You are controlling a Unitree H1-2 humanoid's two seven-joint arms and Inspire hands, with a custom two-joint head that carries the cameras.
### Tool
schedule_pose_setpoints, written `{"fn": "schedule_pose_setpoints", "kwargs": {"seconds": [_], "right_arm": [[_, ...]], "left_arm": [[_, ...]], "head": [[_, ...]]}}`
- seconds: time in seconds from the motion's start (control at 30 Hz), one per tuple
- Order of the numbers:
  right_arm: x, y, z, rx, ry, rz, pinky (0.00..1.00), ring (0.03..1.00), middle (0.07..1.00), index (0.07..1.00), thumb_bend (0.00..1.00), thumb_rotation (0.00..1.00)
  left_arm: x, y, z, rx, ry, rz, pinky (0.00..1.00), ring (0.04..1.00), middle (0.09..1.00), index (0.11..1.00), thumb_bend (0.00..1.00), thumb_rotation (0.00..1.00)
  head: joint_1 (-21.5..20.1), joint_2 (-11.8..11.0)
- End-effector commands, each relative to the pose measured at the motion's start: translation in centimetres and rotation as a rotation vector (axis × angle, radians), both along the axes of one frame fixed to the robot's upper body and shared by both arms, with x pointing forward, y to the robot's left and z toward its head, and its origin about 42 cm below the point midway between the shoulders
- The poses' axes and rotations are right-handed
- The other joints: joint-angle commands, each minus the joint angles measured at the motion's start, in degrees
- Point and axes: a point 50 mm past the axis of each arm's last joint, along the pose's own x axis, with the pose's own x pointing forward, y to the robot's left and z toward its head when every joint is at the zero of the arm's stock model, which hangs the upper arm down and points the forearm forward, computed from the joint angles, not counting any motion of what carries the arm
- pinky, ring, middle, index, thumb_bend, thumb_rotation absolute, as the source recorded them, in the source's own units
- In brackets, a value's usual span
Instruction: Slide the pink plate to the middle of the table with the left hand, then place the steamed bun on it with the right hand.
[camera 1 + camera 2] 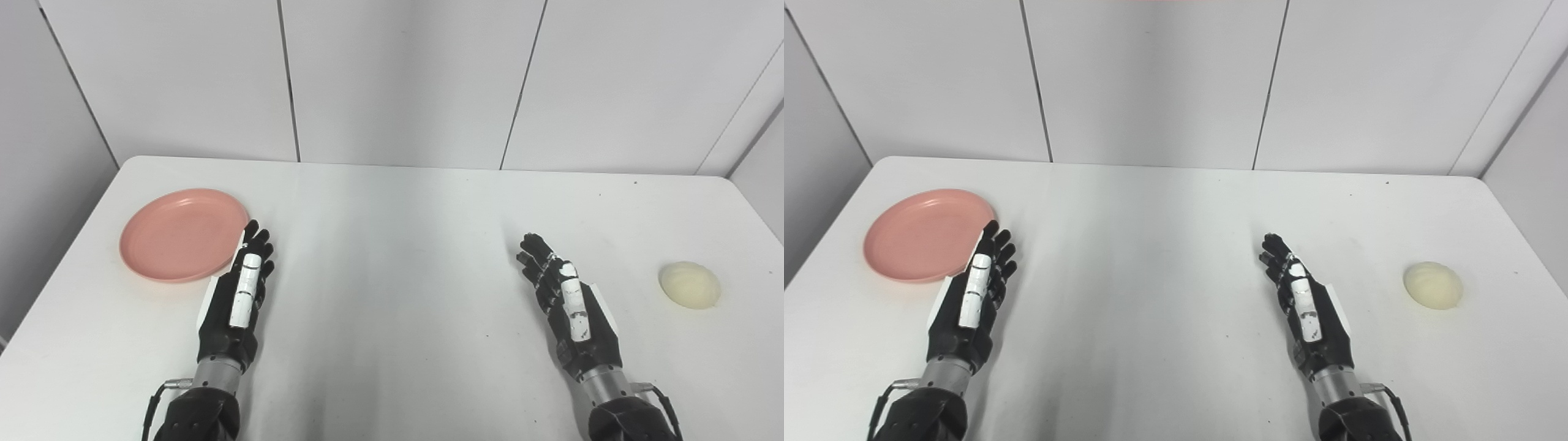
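You have the pink plate (184,234) lying flat on the left side of the white table (392,245), toward the far edge and well away from the middle. Your left hand (237,300) is beside the plate's near right rim, fingers stretched forward and a little apart, holding nothing; its fingertips (252,231) overlap the rim's edge in both eye views, but you cannot tell from here whether they touch the plate or only hover beside it.

Your right hand (569,303) is over the right half of the table, palm turned inward, fingers extended with a slight curl, loose and empty. It is well apart from the steamed bun (689,284), which sits on the tabletop near the right edge, pale cream and rounded, with bare table between it and your hand.

The centre of the table between your two hands is bare white surface. Grey wall panels (1151,79) stand behind the far edge.
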Motion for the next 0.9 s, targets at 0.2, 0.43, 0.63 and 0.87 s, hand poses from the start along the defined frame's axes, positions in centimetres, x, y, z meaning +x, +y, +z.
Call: {"fn": "schedule_pose_setpoints", "kwargs": {"seconds": [0.2, 0.43, 0.63, 0.87], "right_arm": [[0.35, 0.08, 1.59, -0.01, -0.052, 0.023, 0.99, 0.922, 0.926, 0.886, 0.89, 0.95], [0.29, 0.11, 1.7, -0.012, -0.05, 0.027, 0.98, 0.914, 0.92, 0.885, 0.89, 0.95], [0.32, 0.15, 1.68, -0.008, -0.046, 0.027, 0.98, 0.91, 0.912, 0.878, 0.9, 0.94], [0.24, 0.14, 1.72, -0.012, -0.045, 0.032, 0.99, 0.911, 0.912, 0.883, 0.9, 0.95]], "left_arm": [[0.63, -0.2, 1.81, 0.0, -0.066, -0.01, 1.0, 0.997, 1.0, 1.0, 0.7, 0.92], [0.57, -0.14, 1.87, 0.003, -0.066, -0.01, 1.0, 0.994, 1.0, 1.0, 0.71, 0.91], [0.6, -0.08, 1.86, 0.005, -0.07, -0.008, 1.0, 0.993, 1.0, 1.0, 0.69, 0.91], [0.55, -0.14, 1.93, 0.006, -0.072, -0.008, 1.0, 0.992, 1.0, 1.0, 0.71, 0.92]], "head": [[-0.05, 0.14], [-0.21, 0.31], [-0.28, 0.36], [-0.25, 0.41]]}}
